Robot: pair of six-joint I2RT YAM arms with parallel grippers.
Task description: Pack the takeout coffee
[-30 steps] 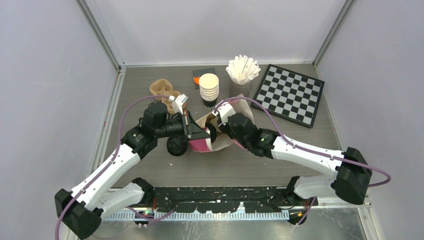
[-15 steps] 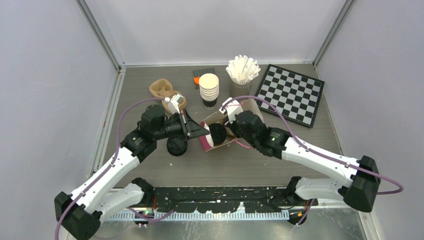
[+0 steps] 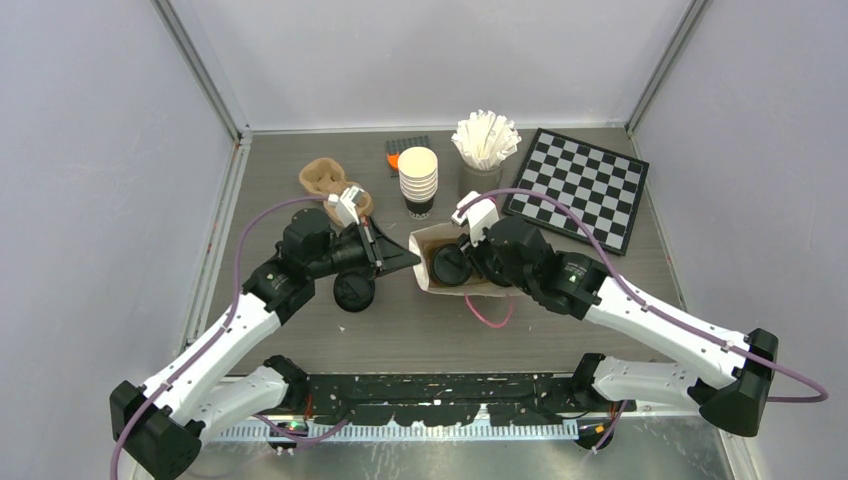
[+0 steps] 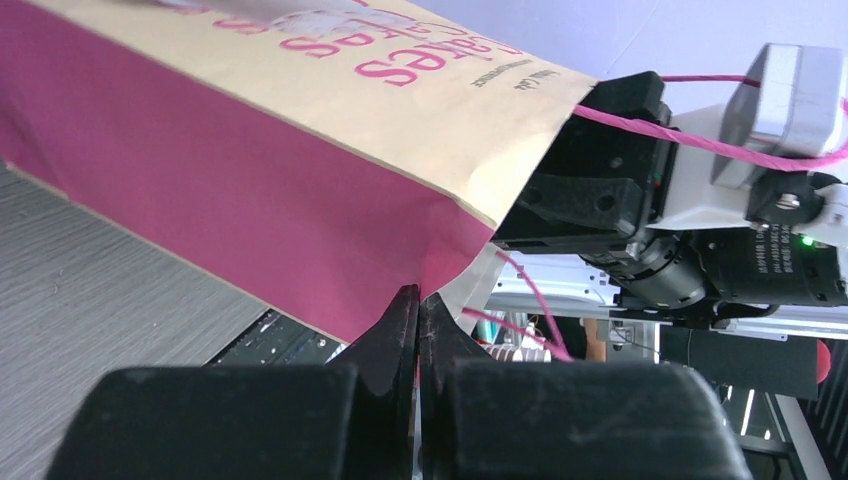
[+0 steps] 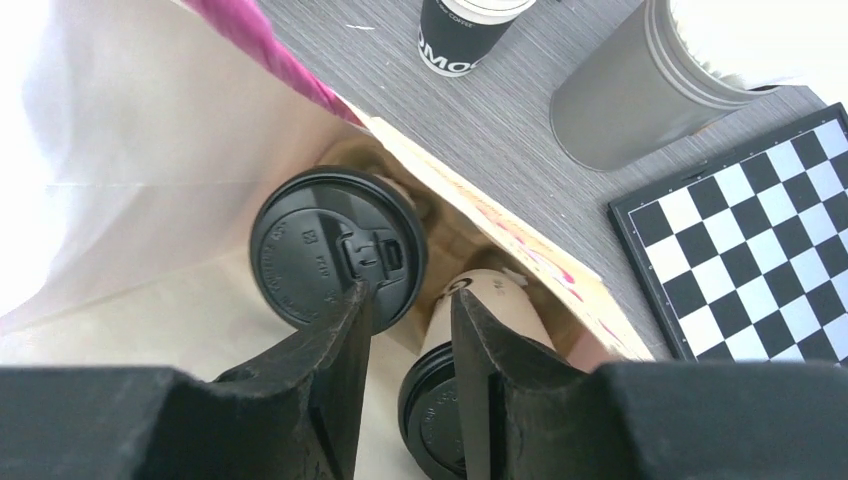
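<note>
A tan and pink paper bag (image 3: 430, 240) stands mid-table with its mouth open upward. In the right wrist view two takeout coffee cups are inside it: one shows its round black lid (image 5: 335, 258), and the other cream cup (image 5: 490, 310) lies tilted beside it. One lid (image 3: 450, 268) also shows from above. My right gripper (image 5: 410, 335) hangs open over the bag's mouth, fingers apart above the cups, gripping nothing. My left gripper (image 4: 418, 305) is shut on the bag's pink edge (image 4: 300, 220), at the bag's left side (image 3: 410, 262).
A stack of lidless cups (image 3: 418, 176) on a black cup, a grey holder of white sticks (image 3: 485, 140) and a checkerboard (image 3: 578, 187) stand behind the bag. A cardboard carrier (image 3: 325, 180) lies at back left. A loose black lid (image 3: 353, 292) lies left of the bag.
The bag has straightened a little, its mouth still up. My right gripper has shifted right and back, and its fingers have spread apart. The left gripper kept its pinch on the bag.
</note>
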